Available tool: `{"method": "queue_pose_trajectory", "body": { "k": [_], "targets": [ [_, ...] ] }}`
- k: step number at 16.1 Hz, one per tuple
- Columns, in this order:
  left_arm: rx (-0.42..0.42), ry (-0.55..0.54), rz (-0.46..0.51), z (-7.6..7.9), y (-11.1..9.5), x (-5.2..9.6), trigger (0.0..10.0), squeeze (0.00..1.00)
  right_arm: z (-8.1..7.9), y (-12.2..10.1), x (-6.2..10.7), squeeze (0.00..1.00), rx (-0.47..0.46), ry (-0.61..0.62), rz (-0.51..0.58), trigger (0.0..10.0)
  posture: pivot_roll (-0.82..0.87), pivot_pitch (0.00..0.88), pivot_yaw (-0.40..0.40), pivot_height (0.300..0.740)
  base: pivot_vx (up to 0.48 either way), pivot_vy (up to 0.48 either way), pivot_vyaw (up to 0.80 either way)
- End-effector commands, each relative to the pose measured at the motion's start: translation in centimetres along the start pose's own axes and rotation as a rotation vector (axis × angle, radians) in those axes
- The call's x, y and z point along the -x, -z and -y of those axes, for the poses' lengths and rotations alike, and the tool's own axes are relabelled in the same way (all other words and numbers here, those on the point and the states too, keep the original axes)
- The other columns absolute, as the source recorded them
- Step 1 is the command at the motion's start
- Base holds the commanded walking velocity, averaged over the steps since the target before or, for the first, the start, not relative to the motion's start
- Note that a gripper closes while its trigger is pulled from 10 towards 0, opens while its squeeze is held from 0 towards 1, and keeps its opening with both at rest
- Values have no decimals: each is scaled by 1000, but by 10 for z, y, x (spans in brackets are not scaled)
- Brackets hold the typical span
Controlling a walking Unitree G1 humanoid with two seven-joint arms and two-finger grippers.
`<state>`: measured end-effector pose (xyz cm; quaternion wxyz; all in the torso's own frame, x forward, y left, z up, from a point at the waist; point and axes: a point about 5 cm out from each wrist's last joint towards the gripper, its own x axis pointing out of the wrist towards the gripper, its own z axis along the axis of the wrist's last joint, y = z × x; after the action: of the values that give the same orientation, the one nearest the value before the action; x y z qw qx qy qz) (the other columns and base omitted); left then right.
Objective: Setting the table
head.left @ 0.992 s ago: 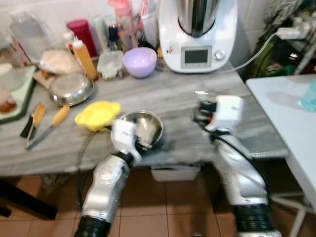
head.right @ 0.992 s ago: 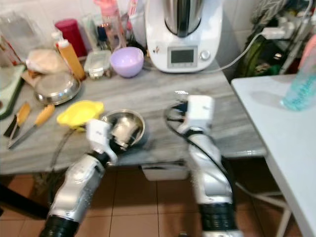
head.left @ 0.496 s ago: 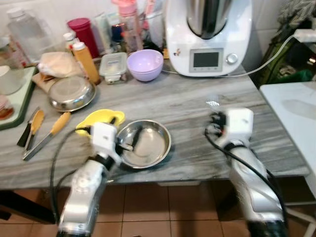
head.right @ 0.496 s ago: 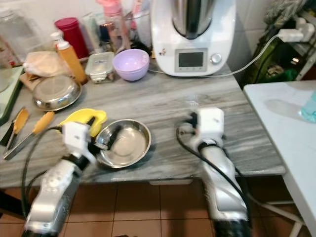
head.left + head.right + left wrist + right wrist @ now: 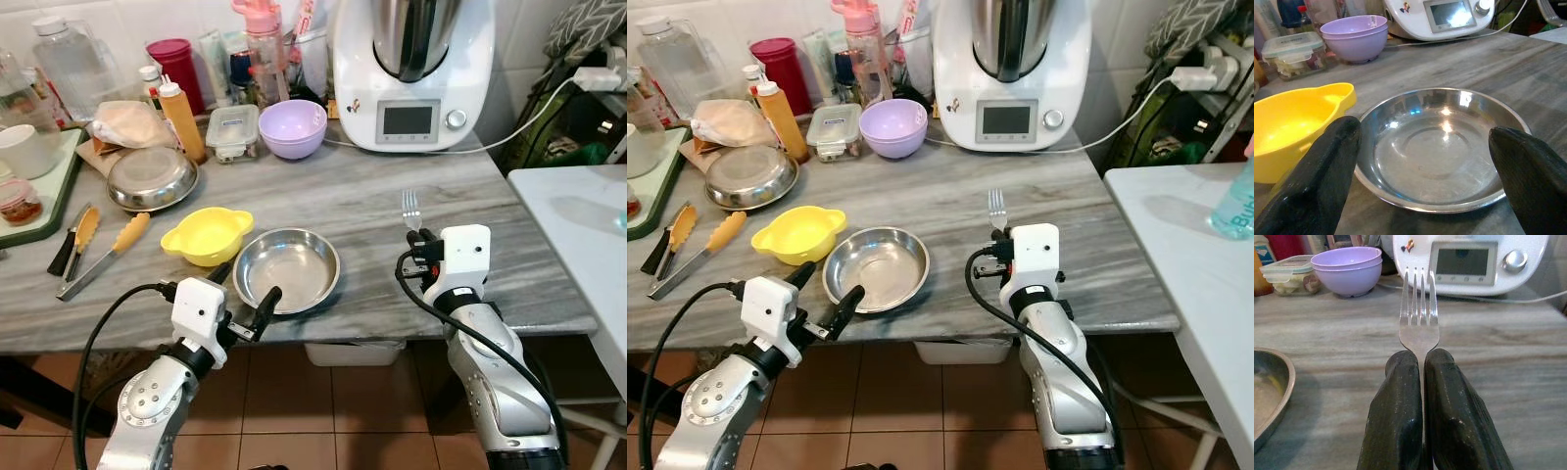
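My left gripper (image 5: 247, 305) hangs forward with fingers spread wide; my right gripper (image 5: 1422, 377) reaches ahead, fingers pinched together.

- A shallow round stainless-steel plate (image 5: 288, 282) lies flat and empty, right side up, on the grey marble-patterned counter near its front edge. Its left rim sits just beside a yellow plastic bowl with small handles.
- A silver metal fork (image 5: 1419, 318) with four tines is pinched by its handle between two black fingers (image 5: 1396, 416), tines pointing away toward the white kitchen machine, to the right of the plate.
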<state>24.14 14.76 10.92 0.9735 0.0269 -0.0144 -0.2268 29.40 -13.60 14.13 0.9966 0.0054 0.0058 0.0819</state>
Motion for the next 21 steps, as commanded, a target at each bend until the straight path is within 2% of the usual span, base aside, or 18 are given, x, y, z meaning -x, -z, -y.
{"method": "queue_pose_trajectory", "body": {
  "k": [1,4,9,13,21],
  "targets": [
    [-8,20,-9,1,-2,3,10000,0,-3,-2,-5,0,-40,-12,-7,10000,-10,121,93,740,0,0,0],
    [-6,33,-15,1,-2,5,10000,0,-11,0,-10,0,-86,-32,-24,10000,-6,121,93,740,0,0,0],
    [3,65,-34,4,-2,6,10000,0,-33,13,-22,0,-250,-73,-101,10000,10,125,95,740,0,0,0],
    [-3,76,-53,1,-2,10,10000,0,-37,22,-20,0,-300,-64,-135,10000,24,129,105,740,0,0,0],
    [-1,82,-55,1,-2,7,10000,0,-38,36,-24,0,-324,-44,-183,10000,27,120,108,740,0,0,0]
  ]
}}
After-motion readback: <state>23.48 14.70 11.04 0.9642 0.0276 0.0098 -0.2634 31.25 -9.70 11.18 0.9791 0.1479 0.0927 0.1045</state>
